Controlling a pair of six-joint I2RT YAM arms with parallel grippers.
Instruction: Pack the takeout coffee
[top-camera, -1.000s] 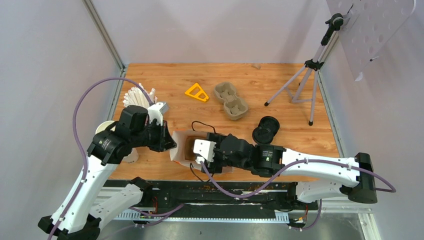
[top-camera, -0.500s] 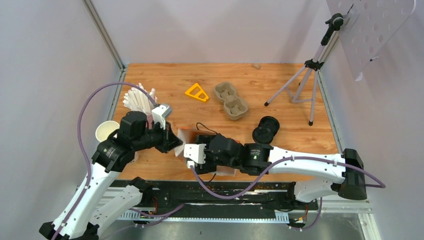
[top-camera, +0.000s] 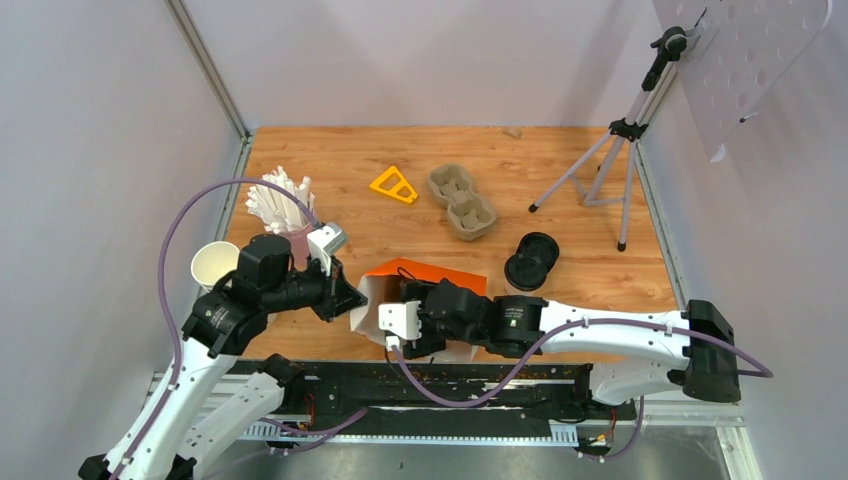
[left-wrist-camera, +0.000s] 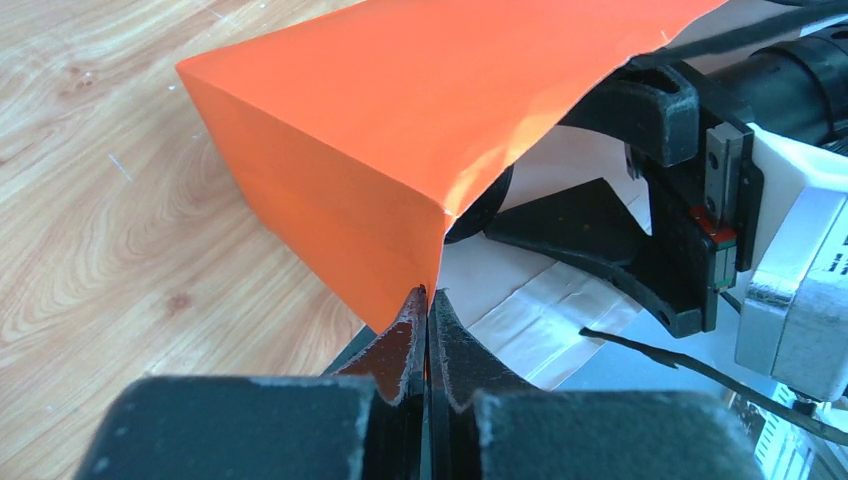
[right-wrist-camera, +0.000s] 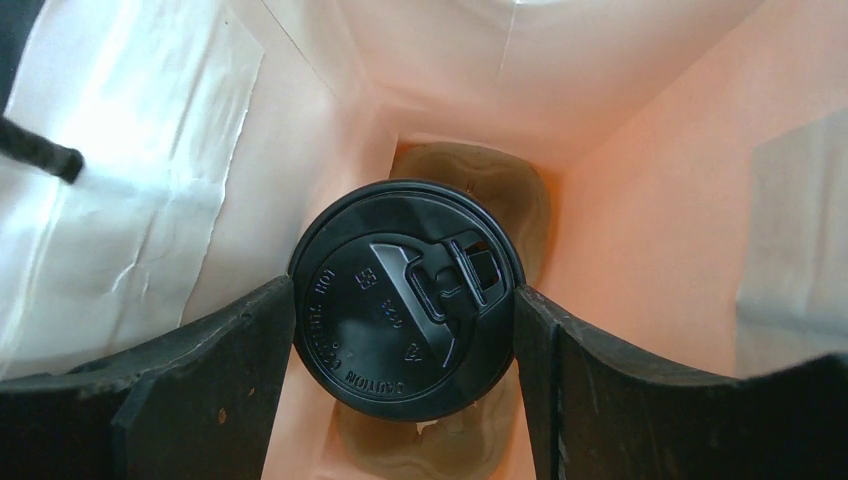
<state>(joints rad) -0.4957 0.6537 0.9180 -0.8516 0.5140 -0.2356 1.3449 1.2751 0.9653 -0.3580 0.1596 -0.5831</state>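
An orange paper bag (top-camera: 432, 276) lies tipped near the table's front edge. My left gripper (left-wrist-camera: 428, 298) is shut on the rim of the orange paper bag (left-wrist-camera: 400, 130) at its corner fold. My right gripper (right-wrist-camera: 403, 290) reaches into the bag's mouth. Its fingers (right-wrist-camera: 210, 380) press both sides of a takeout coffee cup's black lid (right-wrist-camera: 405, 300). Below the lid, on the bag's floor, sits a pulp carrier (right-wrist-camera: 480, 190). The cup's body is hidden under the lid. From above, the right gripper (top-camera: 405, 322) is partly hidden by the bag.
A second pulp carrier (top-camera: 462, 201) and a yellow triangular piece (top-camera: 393, 185) lie at the back. Black lids (top-camera: 530, 260) sit right of the bag. A holder of white sticks (top-camera: 278, 205) and a cream cup (top-camera: 213, 263) stand left. A tripod (top-camera: 600, 170) stands back right.
The left gripper has held the bag's rim and tipped it, so its orange side now faces up. The right gripper has moved down with the cup, deeper into the bag's mouth.
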